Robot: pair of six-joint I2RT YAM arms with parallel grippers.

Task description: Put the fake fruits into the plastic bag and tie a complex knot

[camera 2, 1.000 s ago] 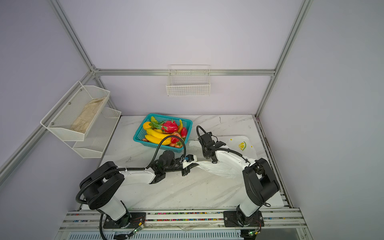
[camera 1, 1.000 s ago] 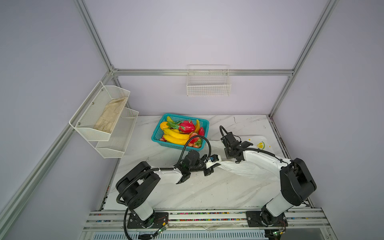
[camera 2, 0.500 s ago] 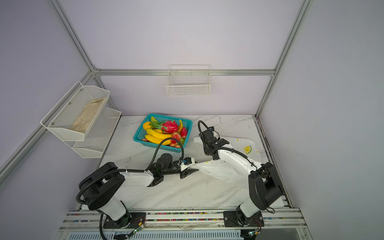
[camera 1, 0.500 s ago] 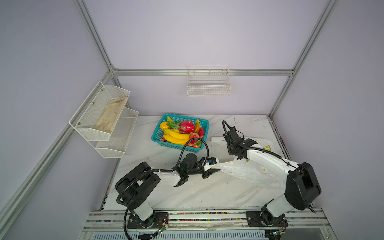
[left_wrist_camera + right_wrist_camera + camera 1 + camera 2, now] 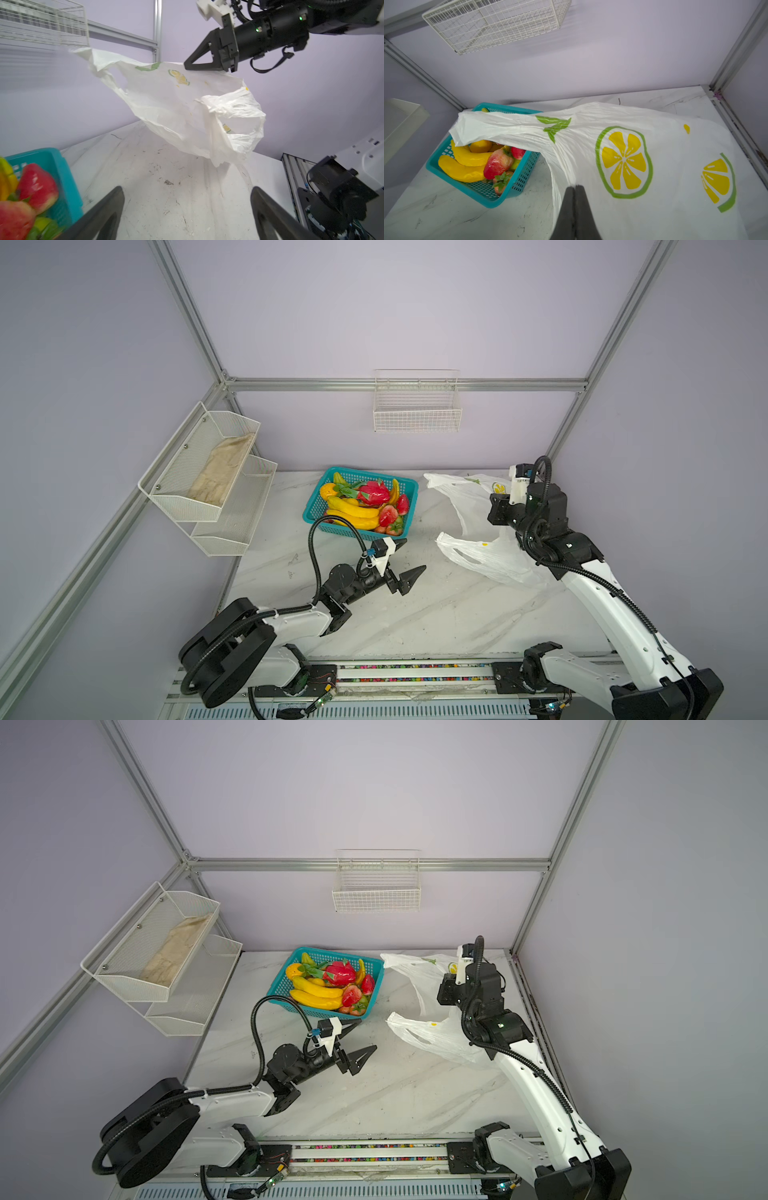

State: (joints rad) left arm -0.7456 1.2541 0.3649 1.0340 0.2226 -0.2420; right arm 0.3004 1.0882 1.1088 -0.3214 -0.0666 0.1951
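Pinching the plastic bag (image 5: pixel 623 145), the right gripper (image 5: pixel 574 188) had its jaws shut on the film, bag half-lifted beside the teal basket (image 5: pixel 521 180) — left gripper (image 5: pixel 410 557) gaped wide, empty. The fake fruits (image 5: pixel 362 506) all sat in it (none bagged); grabbing the bag with the left gripper looked next.

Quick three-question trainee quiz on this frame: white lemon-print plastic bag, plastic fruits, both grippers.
1. True or false: the left gripper is shut on the thin white lemon-printed plastic bag.
2. The glossy plastic fake fruits lie: A in the bag; B in the teal plastic mesh basket; C in the left gripper.
3. Which gripper pinches the bag?
Key: 1 false, its jaws stand open and empty; 2 B; 3 the right gripper.
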